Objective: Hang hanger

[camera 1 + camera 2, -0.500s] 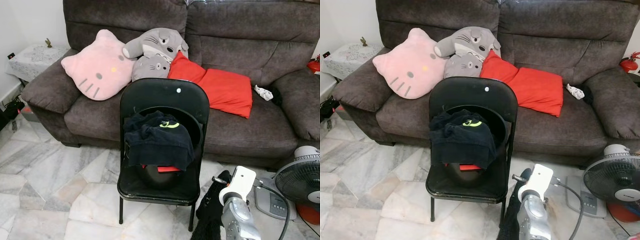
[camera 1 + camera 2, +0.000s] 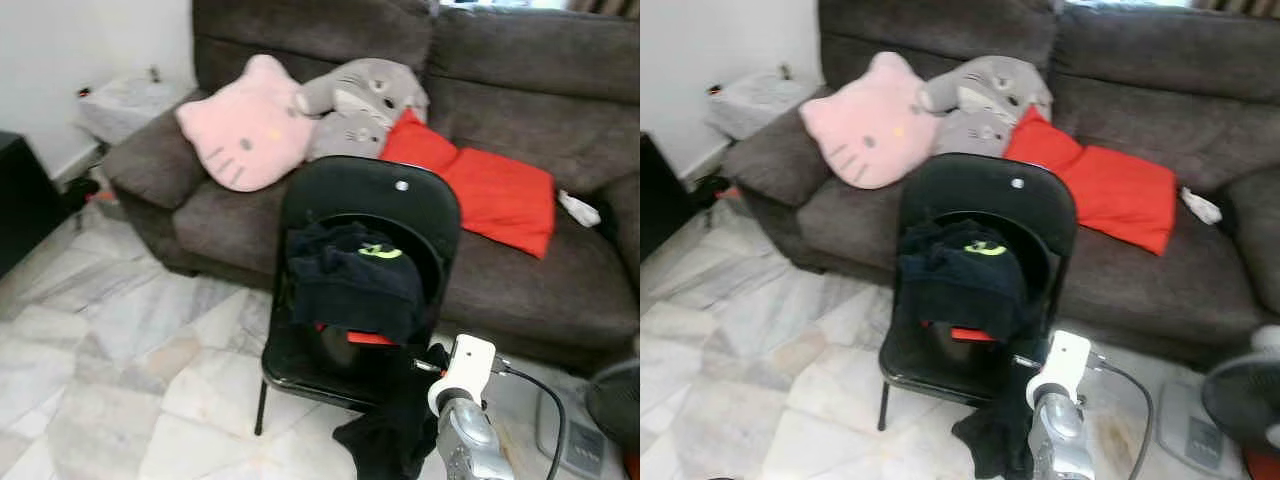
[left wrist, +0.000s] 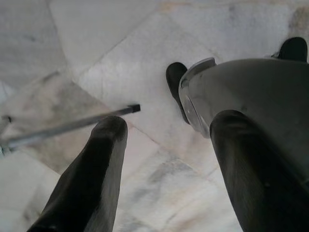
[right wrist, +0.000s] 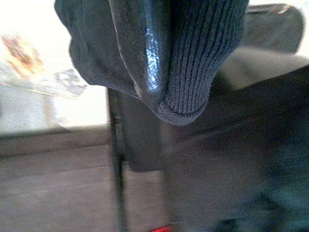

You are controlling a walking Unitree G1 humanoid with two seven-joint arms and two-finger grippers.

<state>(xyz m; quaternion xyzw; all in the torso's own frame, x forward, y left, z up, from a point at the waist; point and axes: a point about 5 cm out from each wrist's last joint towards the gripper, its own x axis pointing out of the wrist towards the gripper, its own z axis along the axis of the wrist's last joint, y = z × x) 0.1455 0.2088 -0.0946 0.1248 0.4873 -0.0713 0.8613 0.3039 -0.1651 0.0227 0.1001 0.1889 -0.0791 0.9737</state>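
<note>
**Right arm and load.** The right arm (image 2: 468, 425) is moving at the lower right of the head frame. A dark garment (image 2: 395, 440) is drooping from beside its wrist toward the marble floor (image 2: 120, 350). In the wrist view, ribbed knit cloth is draping over the right gripper (image 4: 154, 72). Whether its jaws are clenched cannot be told.

**Hanger.** No hanger is showing as a separate shape. It is probably lying inside that garment. If so, it is likely light and stiff under soft, slack cloth that will swing and slip. The firm neck below the hook looks the better place to take hold, not the fabric.

**Left gripper.** The left gripper (image 3: 169, 125) is hanging idle over the floor, jaws released and holding nothing.

**Surroundings.**
- A black folding chair (image 2: 370, 195) is standing at centre frame, just beside the garment.
- A heap of dark clothes (image 2: 350, 285) is lying on the chair's seat.
- A brown sofa (image 2: 520, 80) is filling the top of the frame behind the chair.
- On the sofa are lying a pink cushion (image 2: 245, 140), grey plush cushions (image 2: 360, 95) and a red cushion (image 2: 500, 195).
- A fan (image 2: 615, 400) is sitting at the right edge.

**Obstacles.** The chair and the fan are crowding the arm on both sides. No rail is in sight.
</note>
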